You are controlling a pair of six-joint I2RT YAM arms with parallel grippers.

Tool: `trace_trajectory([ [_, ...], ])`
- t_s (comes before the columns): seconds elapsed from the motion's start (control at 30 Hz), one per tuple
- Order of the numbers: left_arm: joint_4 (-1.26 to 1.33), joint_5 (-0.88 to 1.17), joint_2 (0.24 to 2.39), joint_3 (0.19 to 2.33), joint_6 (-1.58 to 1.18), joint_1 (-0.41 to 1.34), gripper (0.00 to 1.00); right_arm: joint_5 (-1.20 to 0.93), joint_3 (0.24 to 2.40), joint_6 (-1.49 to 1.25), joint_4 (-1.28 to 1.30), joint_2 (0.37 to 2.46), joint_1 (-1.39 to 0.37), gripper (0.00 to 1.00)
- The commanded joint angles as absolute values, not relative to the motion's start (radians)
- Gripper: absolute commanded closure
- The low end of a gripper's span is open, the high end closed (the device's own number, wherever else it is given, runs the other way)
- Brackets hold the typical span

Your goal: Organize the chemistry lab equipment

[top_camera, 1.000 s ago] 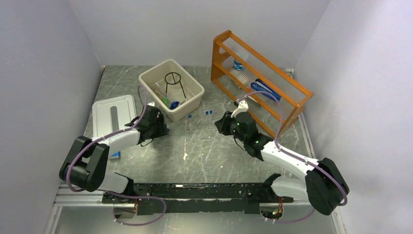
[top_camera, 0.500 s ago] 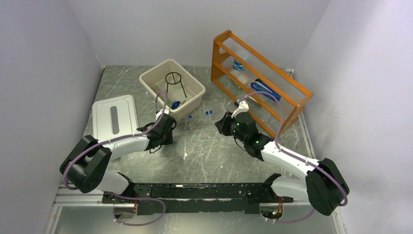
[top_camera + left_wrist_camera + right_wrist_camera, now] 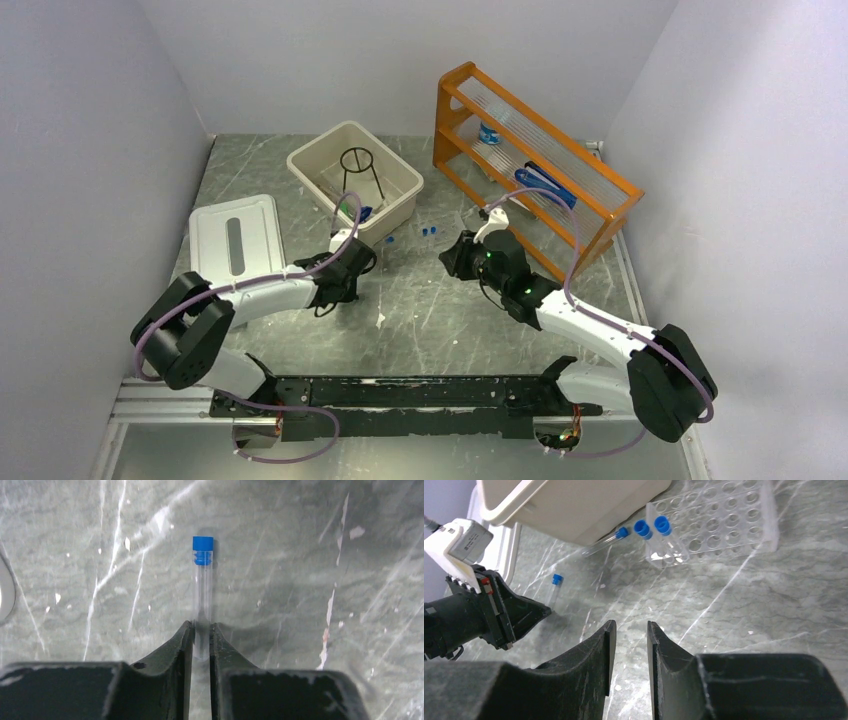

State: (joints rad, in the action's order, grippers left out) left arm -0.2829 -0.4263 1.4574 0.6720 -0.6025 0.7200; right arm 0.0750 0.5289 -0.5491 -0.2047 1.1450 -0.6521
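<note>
One blue-capped test tube (image 3: 202, 590) is pinched in my left gripper (image 3: 201, 628), a grip the top view hides; my right gripper (image 3: 628, 630) hangs slightly parted, empty.

Legend: I can read no text, label, brand or number in any view. The blue-capped test tube (image 3: 202, 587) and clear tube rack (image 3: 724, 515) show me no legible marking.
</note>
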Motion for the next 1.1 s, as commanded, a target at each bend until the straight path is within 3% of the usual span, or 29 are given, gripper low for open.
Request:
trace_trajectory([
  [0.0,-0.5,-0.435,1.395,0.745,-0.682,0.768,0.91,-0.04,0.543,-0.545,-0.215,1.151,-0.658,0.67],
  [0.3,-0.586,-0.413,1.196,0.705,-0.712,0.787,0.9,-0.165,0.562,-0.631,-0.254,1.2,-0.657,0.61],
  [0.57,-0.392,-0.137,1.022,0.675,-0.496,0.788,0.91,-0.388,0.638,-0.819,-0.328,1.282,-0.668,0.48],
  [0.77,-0.295,0.022,0.983,0.679,-0.449,0.788,0.91,-0.43,0.738,-0.883,-0.312,1.361,-0.703,0.37],
  [1.07,-0.269,0.066,0.988,0.712,-0.407,0.788,0.9,-0.451,0.83,-0.949,-0.242,1.474,-0.716,0.37],
])
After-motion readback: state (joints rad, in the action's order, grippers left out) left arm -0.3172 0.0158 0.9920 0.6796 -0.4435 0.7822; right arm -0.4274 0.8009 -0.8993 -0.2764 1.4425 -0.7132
